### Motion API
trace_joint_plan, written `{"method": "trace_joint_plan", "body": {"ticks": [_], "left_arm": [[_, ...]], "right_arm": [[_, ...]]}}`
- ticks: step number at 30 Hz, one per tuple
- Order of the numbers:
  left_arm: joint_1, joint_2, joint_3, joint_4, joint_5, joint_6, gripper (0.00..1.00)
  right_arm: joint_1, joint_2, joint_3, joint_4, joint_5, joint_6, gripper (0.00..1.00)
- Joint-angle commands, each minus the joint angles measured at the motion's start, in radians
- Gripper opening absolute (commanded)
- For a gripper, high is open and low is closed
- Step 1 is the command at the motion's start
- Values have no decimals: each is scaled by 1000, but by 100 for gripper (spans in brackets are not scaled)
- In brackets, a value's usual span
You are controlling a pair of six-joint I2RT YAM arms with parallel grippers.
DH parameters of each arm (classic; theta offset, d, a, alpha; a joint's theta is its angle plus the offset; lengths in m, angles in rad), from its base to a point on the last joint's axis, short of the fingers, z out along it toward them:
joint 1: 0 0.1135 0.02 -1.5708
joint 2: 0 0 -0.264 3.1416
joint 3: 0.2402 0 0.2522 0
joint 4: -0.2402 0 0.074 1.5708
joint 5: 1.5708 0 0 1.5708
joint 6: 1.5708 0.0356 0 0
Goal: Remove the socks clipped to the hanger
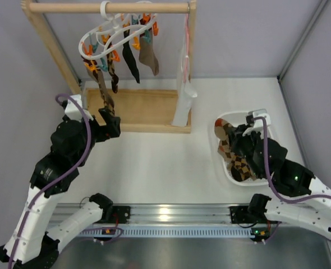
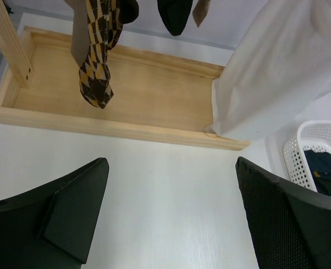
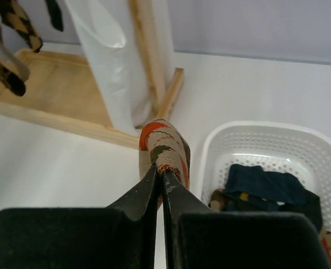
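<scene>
The white ring hanger (image 1: 112, 33) hangs from the wooden rail, and socks are still clipped to it: a diamond-checked sock (image 1: 104, 89) (image 2: 98, 67), a black sock (image 1: 130, 61) (image 2: 174, 14) and a brown sock (image 1: 148, 59). My left gripper (image 1: 110, 120) (image 2: 174, 185) stands wide open, just below and in front of the checked sock's toe, with nothing between its fingers (image 2: 76, 207). My right gripper (image 1: 233, 137) (image 3: 161, 171) is shut on a tan sock with orange and dark markings (image 3: 164, 148), held at the left rim of the white basket (image 1: 266, 126) (image 3: 277, 140).
The wooden frame's base tray (image 1: 137, 109) (image 2: 143, 95) lies under the hanger. A white cloth with a pink strap (image 1: 183, 95) (image 2: 272, 73) hangs at the right post. The basket holds a checked sock (image 1: 238, 162) and a dark blue sock (image 3: 261, 185).
</scene>
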Motion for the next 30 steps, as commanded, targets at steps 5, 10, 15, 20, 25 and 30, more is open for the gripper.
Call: {"method": "trace_joint_plan", "body": {"ticks": [5,10,15,20,25,30], "left_arm": [[0,-140,-173,30,33,50,98],[0,-194,-282,51,-9,54,98],[1,-252,-358,77,-59,17,98],[0,-292,-377,74,-75,7,98],[0,-299,-380,74,-92,2,98],[1,-307,-383,71,-170,-13,98]], "right_arm": [[-426,89,87,5,-299,-40,0],[-680,145,28,131,-440,22,0],[-789,203,-59,237,-446,101,10],[-829,200,-102,222,-433,160,65],[-829,113,-111,192,-410,186,76],[-829,83,-185,345,-679,259,79]]}}
